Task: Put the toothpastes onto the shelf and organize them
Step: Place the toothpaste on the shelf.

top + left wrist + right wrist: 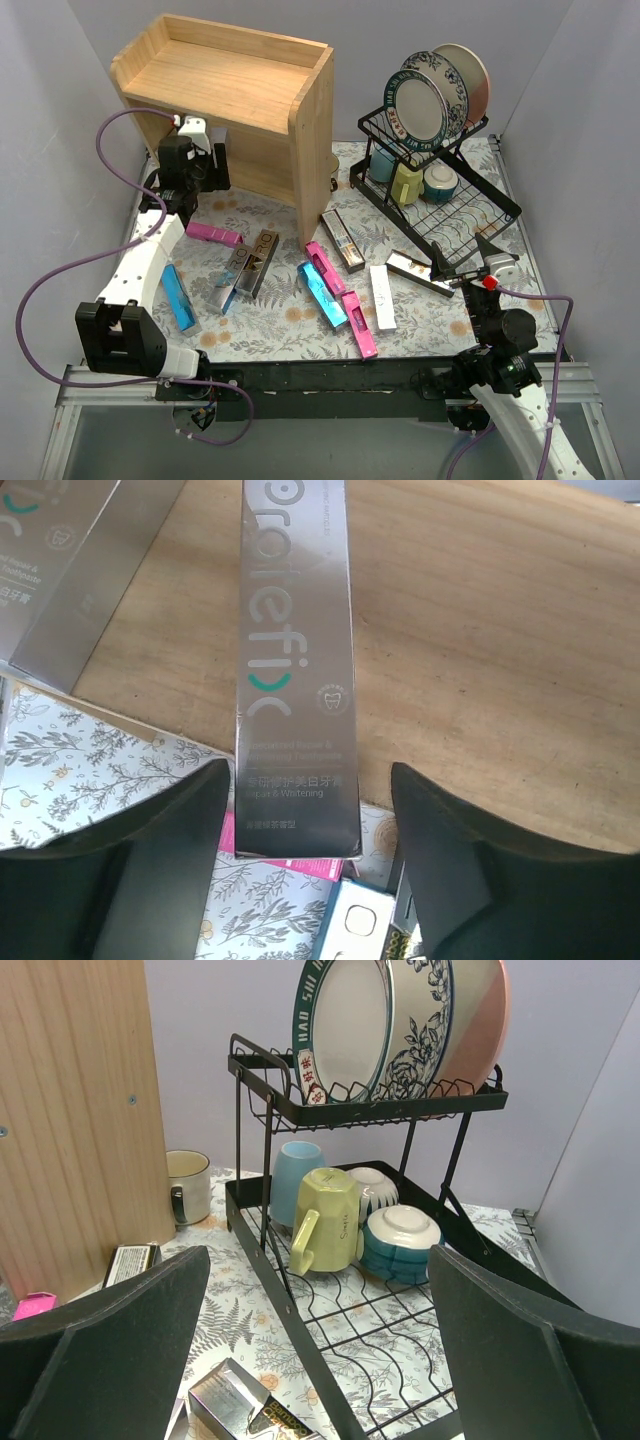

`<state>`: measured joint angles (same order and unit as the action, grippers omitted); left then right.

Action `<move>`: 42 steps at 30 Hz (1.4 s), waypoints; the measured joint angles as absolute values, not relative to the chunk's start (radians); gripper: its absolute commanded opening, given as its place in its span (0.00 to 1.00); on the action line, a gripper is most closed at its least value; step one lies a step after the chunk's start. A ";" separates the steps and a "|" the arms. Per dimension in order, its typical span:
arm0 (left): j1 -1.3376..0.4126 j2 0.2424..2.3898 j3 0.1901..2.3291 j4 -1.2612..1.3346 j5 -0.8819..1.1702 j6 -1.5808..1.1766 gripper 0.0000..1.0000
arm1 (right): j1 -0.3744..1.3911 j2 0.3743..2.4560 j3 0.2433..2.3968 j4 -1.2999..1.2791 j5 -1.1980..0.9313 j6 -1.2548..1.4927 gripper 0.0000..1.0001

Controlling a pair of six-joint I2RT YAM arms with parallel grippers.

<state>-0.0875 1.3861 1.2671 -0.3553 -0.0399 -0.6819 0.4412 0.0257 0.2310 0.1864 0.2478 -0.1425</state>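
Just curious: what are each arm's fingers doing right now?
Left gripper: open, loosely around the silver carton.
Right gripper: open, holding nothing.

A silver lettered toothpaste carton (pixel 295 670) is lying on the wooden shelf board (pixel 500 630), its near end overhanging. The left gripper (pixel 310 770) is straddling this carton, one finger (pixel 480 880) standing clear of it. A second silver carton (pixel 60 570) is lying left of it, and a pink carton (pixel 290 868) is showing beneath its end.
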 measured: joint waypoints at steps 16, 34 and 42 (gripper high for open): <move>-0.082 1.148 1.174 -0.344 -0.160 -1.189 0.98 | 0.442 0.019 0.231 0.187 0.248 -0.142 0.98; -0.073 1.069 0.770 0.039 -0.149 -1.885 0.93 | 0.442 0.012 0.231 0.186 0.252 -0.142 0.99; -0.058 1.120 0.762 0.186 -0.118 -1.943 0.82 | 0.442 0.012 0.231 0.186 0.257 -0.142 0.98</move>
<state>-0.0578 1.1202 0.7624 0.1856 -0.1184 -1.9430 0.4419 0.0120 0.2310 0.1864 0.2565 -0.1425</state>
